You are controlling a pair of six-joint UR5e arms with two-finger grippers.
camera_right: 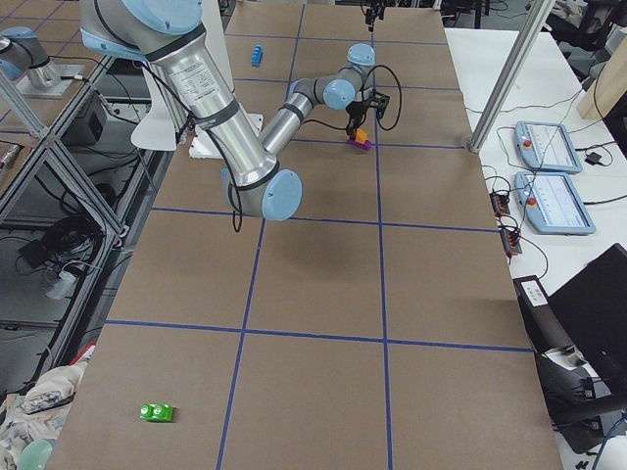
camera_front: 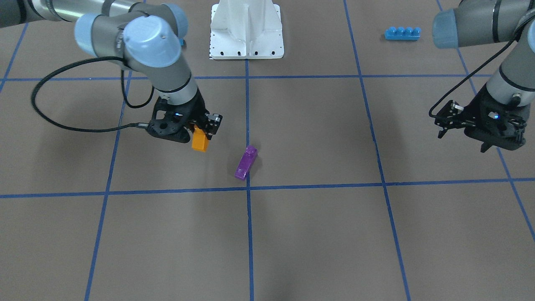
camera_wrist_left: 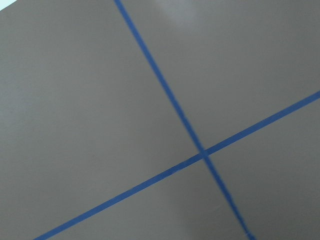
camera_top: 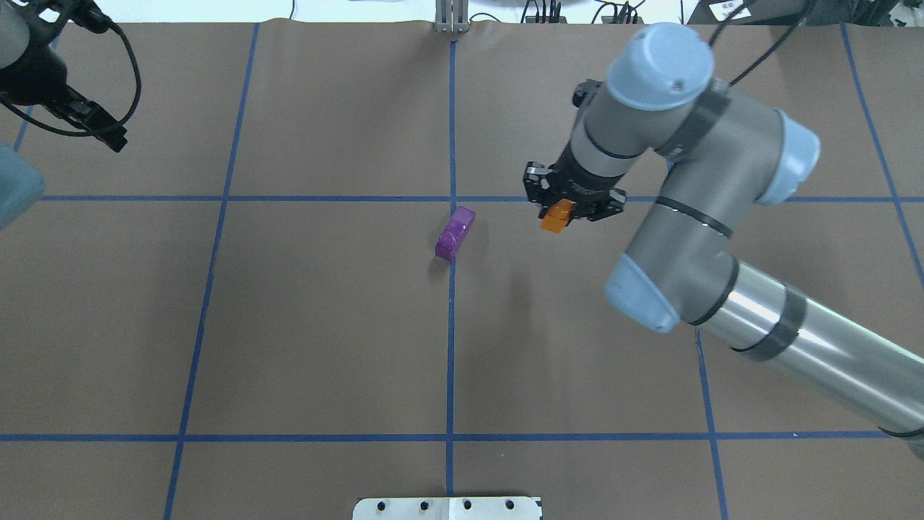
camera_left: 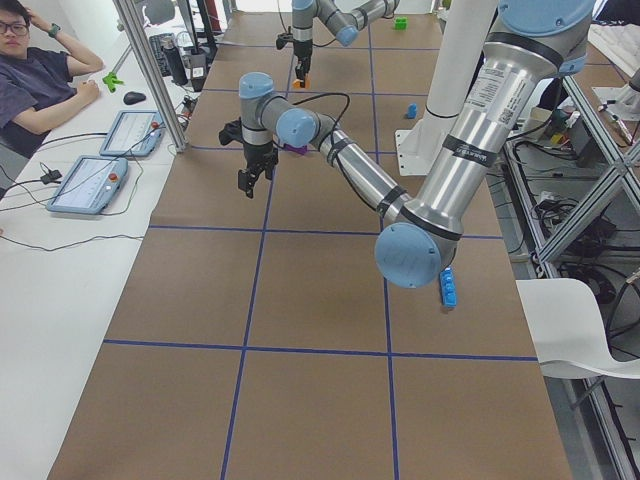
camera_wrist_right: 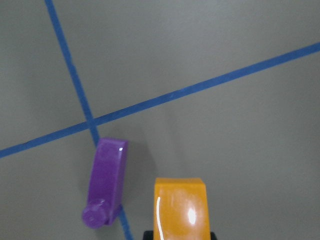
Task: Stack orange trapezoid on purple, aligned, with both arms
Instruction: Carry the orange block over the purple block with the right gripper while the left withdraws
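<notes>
The orange trapezoid (camera_front: pixel 199 140) is held in my right gripper (camera_front: pixel 198 133), which is shut on it a little above the table. It also shows in the overhead view (camera_top: pixel 557 216) and at the bottom of the right wrist view (camera_wrist_right: pixel 181 209). The purple brick (camera_front: pixel 246 162) lies on the brown table beside a blue grid line, apart from the orange one; it shows in the overhead view (camera_top: pixel 455 232) and in the right wrist view (camera_wrist_right: pixel 106 181) with its stud at one end. My left gripper (camera_front: pixel 462 140) is open and empty far off at the table's side (camera_top: pixel 107 133).
A long blue four-stud brick (camera_front: pixel 402 33) lies near the left arm's side. The white pedestal base (camera_front: pixel 246 31) stands at the table's robot edge. A green brick (camera_right: pixel 156 412) lies far away. An operator (camera_left: pixel 35 80) sits by the table.
</notes>
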